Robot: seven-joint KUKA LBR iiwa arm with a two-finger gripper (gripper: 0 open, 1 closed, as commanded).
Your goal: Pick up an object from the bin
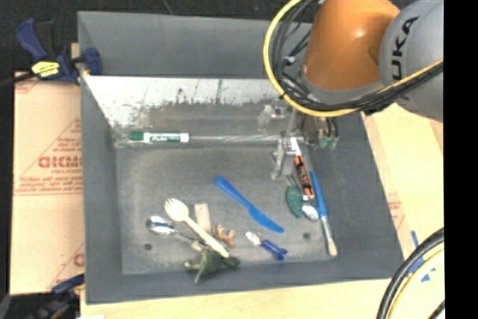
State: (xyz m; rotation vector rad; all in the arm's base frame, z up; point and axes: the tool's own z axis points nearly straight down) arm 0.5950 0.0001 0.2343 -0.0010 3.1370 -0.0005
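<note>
Whether the jaws are parted or clenched cannot be told; they hang at centre right, and nothing is seen gripped. At lower centre a green toy figure (213, 264) and a white plastic fork (185, 219) are heaped. Farther up lies a blue plastic knife (250, 203). Just beside the jaws lie a blue-handled paintbrush (317, 194) and a dark green piece (294, 201). A green marker (158, 137) lies farthest. A straight descent, centred on a single thing, is advised.

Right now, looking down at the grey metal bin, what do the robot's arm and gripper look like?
The arm is a rounded light-grey casing with black lettering, of which UKA shows. A glossy orange dome-shaped cover caps its wrist, ringed by looped black and yellow cables. Below it is a small silvery metal gripper.
</note>
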